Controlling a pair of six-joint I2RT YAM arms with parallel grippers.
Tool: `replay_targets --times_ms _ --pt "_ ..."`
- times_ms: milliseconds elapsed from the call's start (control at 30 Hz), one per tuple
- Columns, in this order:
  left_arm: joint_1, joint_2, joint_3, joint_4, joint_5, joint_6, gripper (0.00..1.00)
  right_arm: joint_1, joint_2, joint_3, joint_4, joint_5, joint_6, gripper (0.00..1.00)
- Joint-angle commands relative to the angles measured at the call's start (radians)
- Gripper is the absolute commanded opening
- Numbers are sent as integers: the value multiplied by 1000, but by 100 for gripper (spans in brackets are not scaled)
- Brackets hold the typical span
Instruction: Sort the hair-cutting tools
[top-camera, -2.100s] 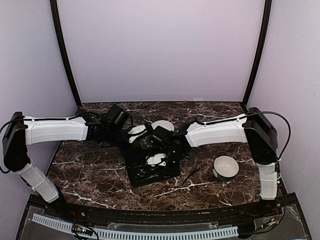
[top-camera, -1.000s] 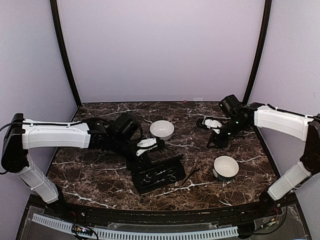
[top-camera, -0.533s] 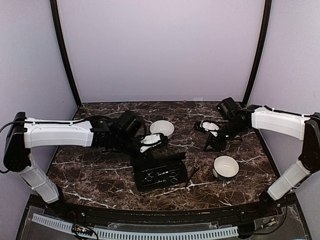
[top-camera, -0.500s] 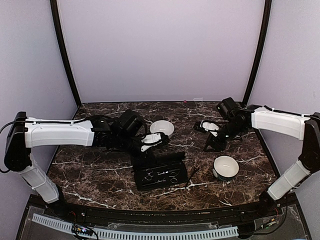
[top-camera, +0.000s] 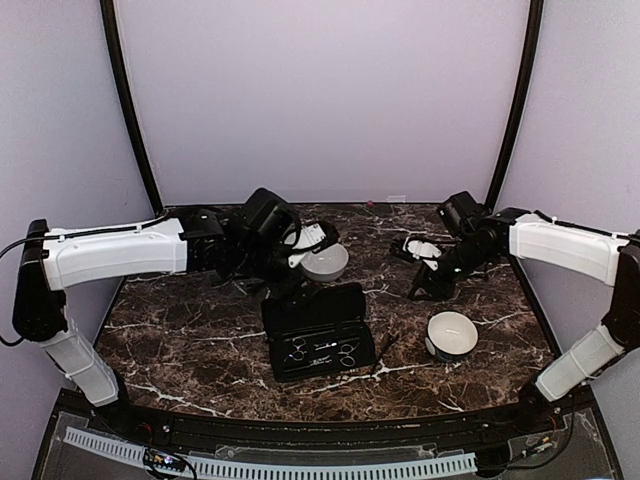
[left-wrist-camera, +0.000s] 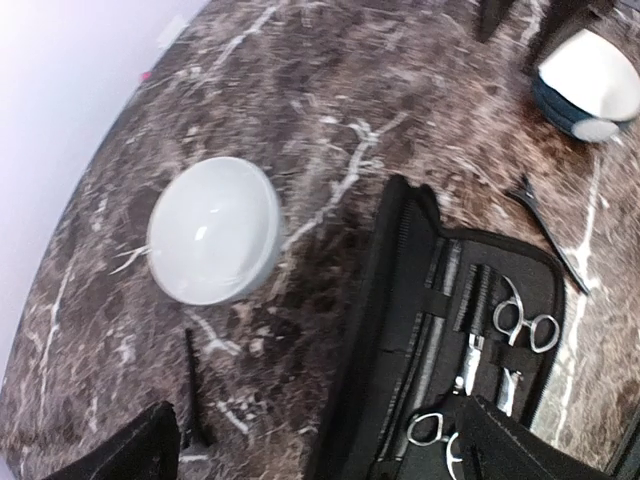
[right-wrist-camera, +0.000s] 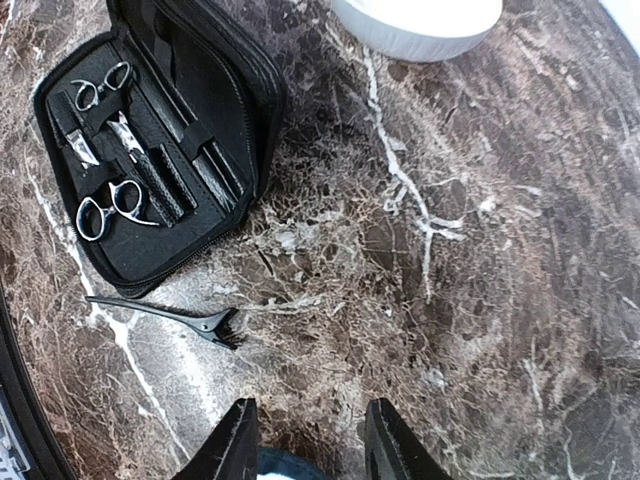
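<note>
Rings and blades of the scissors show clearly inside the case.

The table is dark brown marble, veined all over in white. The open case is plain black inside and out, and its scissors shine silver against it; the slim combs beside them are black. A black clip lies on the marble. One bowl is plain white. The other bowl is white inside with a dark outer wall, possibly blue-green. The arms are white with black joints, and the walls are pale lilac.
</note>
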Motion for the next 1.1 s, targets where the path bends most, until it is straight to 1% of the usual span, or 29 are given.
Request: replay_targets --times_ms 0,33,100,133,167,200,267,333,367,433,500,567,600,667,733,800,833,900,933,1000,1067 --pt "19 -90 64 -94 -366 -127 99 3 -95 38 -19 22 -2 37" --pt "34 -106 58 -93 -411 -125 99 3 -110 40 -16 31 -3 37" --pt "91 -146 31 -50 -427 -120 99 4 -139 36 3 48 6 37" --pt "119 -172 9 -10 -438 -111 99 4 -152 32 14 58 14 37" --pt "141 -212 -58 64 -475 -107 99 3 -162 27 23 67 19 37" --pt "163 -251 -124 149 -467 -78 99 4 -172 24 27 77 22 37" --pt "194 -313 -210 257 -358 -12 99 2 -185 21 25 99 19 37" --pt "225 -342 -259 321 -311 -34 99 3 -197 13 22 109 7 38" --pt "235 -347 -278 349 -317 -39 99 4 -203 7 22 112 3 38" --pt "260 -342 -305 393 -292 -38 99 3 -213 -8 24 109 1 38" --pt "293 -325 -315 415 -266 -72 99 4 -220 -24 34 96 5 38" --pt "340 -307 -311 431 -146 -141 99 3 -219 -29 38 78 14 38" --pt "386 -301 -317 457 -111 -205 99 3 -216 -29 39 72 13 38" --pt "464 -274 -302 445 -8 -311 99 3 -209 -34 51 81 7 39" --pt "532 -216 -266 424 115 -355 99 3 -193 -32 79 115 4 40" --pt "565 -140 -203 374 154 -348 99 3 -166 -13 115 144 8 42" --pt "570 -107 -176 357 156 -332 99 3 -147 3 129 157 11 46" --pt "572 -56 -139 339 198 -289 99 3 -109 33 156 174 28 57" --pt "574 -42 -129 338 209 -294 99 4 -87 53 152 143 28 59" --pt "573 -30 -103 326 230 -317 99 14 -33 132 75 30 -4 57" --pt "573 -30 -52 284 210 -358 99 77 12 171 27 -13 -23 50"
